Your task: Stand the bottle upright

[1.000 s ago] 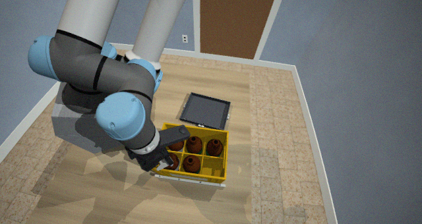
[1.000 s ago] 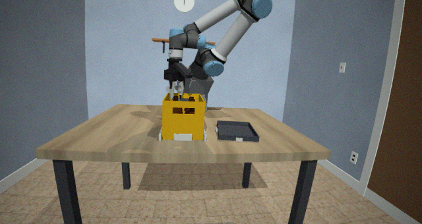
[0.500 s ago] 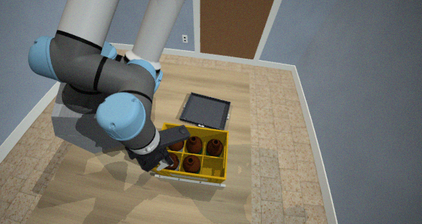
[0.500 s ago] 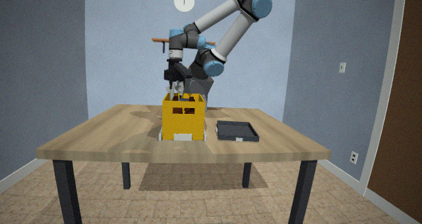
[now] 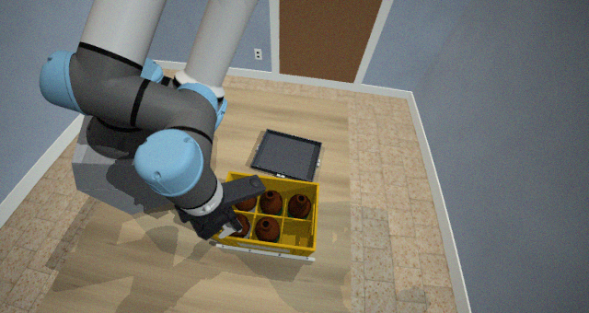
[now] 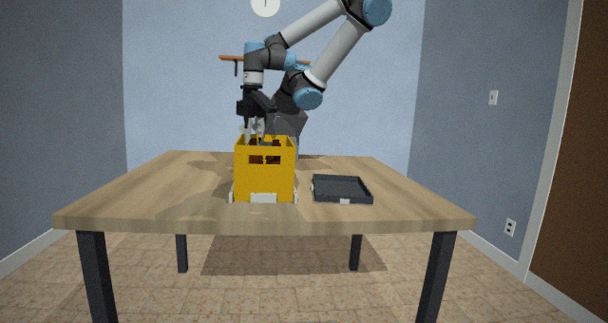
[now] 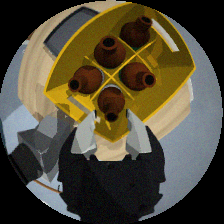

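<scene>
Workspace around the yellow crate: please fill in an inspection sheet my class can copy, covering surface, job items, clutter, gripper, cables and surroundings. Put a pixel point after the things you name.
Surface: wooden table (image 5: 184, 276) (image 6: 190, 218), shadows across it.
Crate (image 5: 276, 247) (image 6: 264, 182) (image 7: 170, 92): yellow, upright, six compartments, one without a bottle.
Bottles: five, brown, all in the crate; odd neck cannot be told.
Tray (image 5: 287, 156) (image 6: 339, 189) (image 7: 75, 31): dark, beside the crate, no bottle on it.
Clutter: nothing seen.
Gripper (image 5: 233, 230) (image 6: 254, 140) (image 7: 111, 109): partly open, fingertips around the neck area of the nearest bottle (image 7: 111, 100); no grip evident.
Cables: nothing seen.
Surroundings: blue walls, brown door (image 5: 329, 28), wall clock (image 6: 265, 2), tiled floor (image 5: 386, 189) (image 6: 285, 294).
</scene>
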Tool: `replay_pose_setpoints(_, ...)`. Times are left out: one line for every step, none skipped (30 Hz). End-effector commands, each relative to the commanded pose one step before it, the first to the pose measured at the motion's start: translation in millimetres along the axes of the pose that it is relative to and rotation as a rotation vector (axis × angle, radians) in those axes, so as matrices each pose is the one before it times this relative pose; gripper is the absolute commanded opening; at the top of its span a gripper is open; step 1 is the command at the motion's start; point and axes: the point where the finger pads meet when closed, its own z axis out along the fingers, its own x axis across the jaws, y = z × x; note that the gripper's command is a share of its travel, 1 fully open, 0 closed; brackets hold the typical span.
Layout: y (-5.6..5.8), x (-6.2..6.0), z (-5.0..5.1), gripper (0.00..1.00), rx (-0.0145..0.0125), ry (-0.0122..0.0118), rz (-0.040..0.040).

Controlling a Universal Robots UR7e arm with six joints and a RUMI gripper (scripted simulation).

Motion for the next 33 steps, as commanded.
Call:
replay_pose_setpoints(0.07,0.29,-0.18,0.38,-0.00021,0.00062,-0.00026)
replay_pose_setpoints(0.0,0.0,0.0,0.38,0.0,0.0,0.0)
replay_pose_setpoints(0.0,0.0,0.0,0.38,0.0,0.0,0.0)
replay_pose_setpoints(0.0,0.0,0.0,0.38,0.0,0.0,0.0)
replay_pose_setpoints(0.0,0.0,0.0,0.38,0.0,0.0,0.0)
replay_pose_setpoints(0.0,0.0,0.0,0.38,0.0,0.0,0.0)
replay_pose_setpoints(0.0,0.0,0.0,0.38,0.0,0.0,0.0)
replay_pose_setpoints(0.0,0.0,0.0,0.38,0.0,0.0,0.0)
replay_pose_setpoints(0.0,0.0,0.0,0.38,0.0,0.0,0.0)
replay_pose_setpoints(0.0,0.0,0.0,0.38,0.0,0.0,0.0)
replay_pose_setpoints(0.0,0.0,0.0,0.38,0.0,0.0,0.0)
replay_pose_setpoints(0.0,0.0,0.0,0.0,0.0,0.0,0.0)
replay_pose_setpoints(0.0,0.0,0.0,0.0,0.0,0.0,0.0)
replay_pose_setpoints(0.0,0.0,0.0,0.0,0.0,0.0,0.0)
replay_pose_setpoints(0.0,0.0,0.0,0.0,0.0,0.0,0.0)
replay_pose_setpoints(0.0,0.0,0.0,0.0,0.0,0.0,0.0)
replay_pose_setpoints(0.0,0.0,0.0,0.0,0.0,0.0,0.0)
replay_pose_setpoints(0.0,0.0,0.0,0.0,0.0,0.0,0.0)
replay_pose_setpoints(0.0,0.0,0.0,0.0,0.0,0.0,0.0)
replay_pose_setpoints(0.0,0.0,0.0,0.0,0.0,0.0,0.0)
replay_pose_setpoints(0.0,0.0,0.0,0.0,0.0,0.0,0.0)
replay_pose_setpoints(0.0,0.0,0.0,0.0,0.0,0.0,0.0)
replay_pose_setpoints(0.0,0.0,0.0,0.0,0.0,0.0,0.0)
replay_pose_setpoints(0.0,0.0,0.0,0.0,0.0,0.0,0.0)
replay_pose_setpoints(0.0,0.0,0.0,0.0,0.0,0.0,0.0)
replay_pose_setpoints(0.0,0.0,0.0,0.0,0.0,0.0,0.0)
replay_pose_setpoints(0.0,0.0,0.0,0.0,0.0,0.0,0.0)
replay_pose_setpoints(0.0,0.0,0.0,0.0,0.0,0.0,0.0)
replay_pose_setpoints(0.0,0.0,0.0,0.0,0.0,0.0,0.0)
replay_pose_setpoints(0.0,0.0,0.0,0.0,0.0,0.0,0.0)
replay_pose_setpoints(0.0,0.0,0.0,0.0,0.0,0.0,0.0)
replay_pose_setpoints(0.0,0.0,0.0,0.0,0.0,0.0,0.0)
replay_pose_setpoints(0.0,0.0,0.0,0.0,0.0,0.0,0.0)
